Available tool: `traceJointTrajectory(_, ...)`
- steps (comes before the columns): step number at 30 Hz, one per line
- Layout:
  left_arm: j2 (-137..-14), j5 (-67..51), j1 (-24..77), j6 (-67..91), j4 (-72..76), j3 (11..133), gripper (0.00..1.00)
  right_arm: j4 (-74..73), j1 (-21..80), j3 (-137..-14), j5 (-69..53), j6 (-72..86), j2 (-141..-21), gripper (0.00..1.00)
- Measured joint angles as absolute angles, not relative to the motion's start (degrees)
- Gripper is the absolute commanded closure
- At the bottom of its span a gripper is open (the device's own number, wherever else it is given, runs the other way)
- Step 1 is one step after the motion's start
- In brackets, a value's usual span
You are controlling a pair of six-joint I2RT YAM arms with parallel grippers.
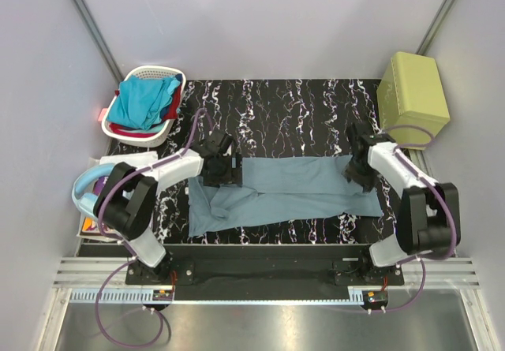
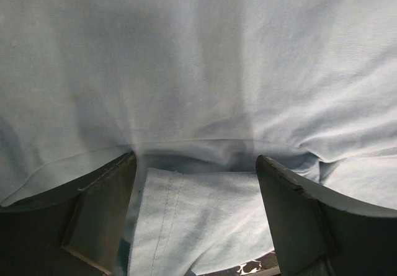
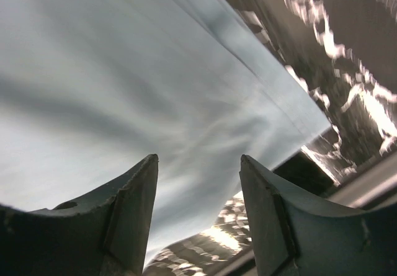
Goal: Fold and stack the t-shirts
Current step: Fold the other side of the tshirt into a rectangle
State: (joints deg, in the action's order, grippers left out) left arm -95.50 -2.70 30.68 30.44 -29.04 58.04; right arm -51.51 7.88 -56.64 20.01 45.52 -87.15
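Note:
A muted grey-blue t-shirt (image 1: 300, 189) lies spread in a long band across the black marbled table (image 1: 276, 106). My left gripper (image 1: 221, 171) hangs low over its rumpled left end. In the left wrist view the cloth (image 2: 198, 71) fills the frame. The left gripper (image 2: 195, 158) is open, and a hemmed flap (image 2: 186, 220) lies between its fingers without being pinched. My right gripper (image 1: 357, 169) is over the shirt's right end. In its own view the right gripper (image 3: 198, 158) stands open above smooth cloth (image 3: 124, 71) near the shirt's edge. A turquoise t-shirt (image 1: 142, 102) and a red one (image 1: 172, 108) sit in the basket.
The white laundry basket (image 1: 154, 69) stands at the table's far left corner. An olive-green box (image 1: 412, 91) sits at the far right. A pale blue and white object (image 1: 87, 185) lies off the table's left edge beside the left arm.

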Motion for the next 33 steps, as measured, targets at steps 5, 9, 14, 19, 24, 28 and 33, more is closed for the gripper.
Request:
traceJointTrajectory(5, -92.8, -2.7, 30.7, 30.4, -29.1, 58.1, 0.17, -50.2, 7.9, -70.1, 20.8, 43.2, -84.9, 0.46)
traceJointTrajectory(9, -92.7, -2.7, 30.7, 30.4, -29.2, 58.2, 0.17, -48.2, 7.9, -77.1, 21.6, 41.7, -89.2, 0.78)
traceJointTrajectory(14, -93.9, -2.7, 30.7, 30.4, -29.5, 58.2, 0.17, -47.4, 7.9, -77.9, 21.5, 41.8, -98.3, 0.79)
traceJointTrajectory(19, -94.2, -2.7, 30.7, 30.4, -29.7, 58.2, 0.17, -47.2, 7.9, -77.9, 21.4, 41.8, -103.9, 0.78)
traceJointTrajectory(24, -94.4, -2.7, 30.7, 30.4, -29.9, 58.2, 0.18, -46.7, 7.9, -78.2, 21.4, 41.8, -106.4, 0.75)
traceJointTrajectory(28, -95.4, -2.7, 30.7, 30.4, -30.0, 58.2, 0.18, -46.4, 7.7, -78.2, 21.4, 41.8, -108.2, 0.75)
traceJointTrajectory(33, -96.0, -2.7, 30.6, 30.3, -30.2, 58.2, 0.18, -46.4, 6.8, -78.2, 21.3, 41.9, -110.3, 0.78)
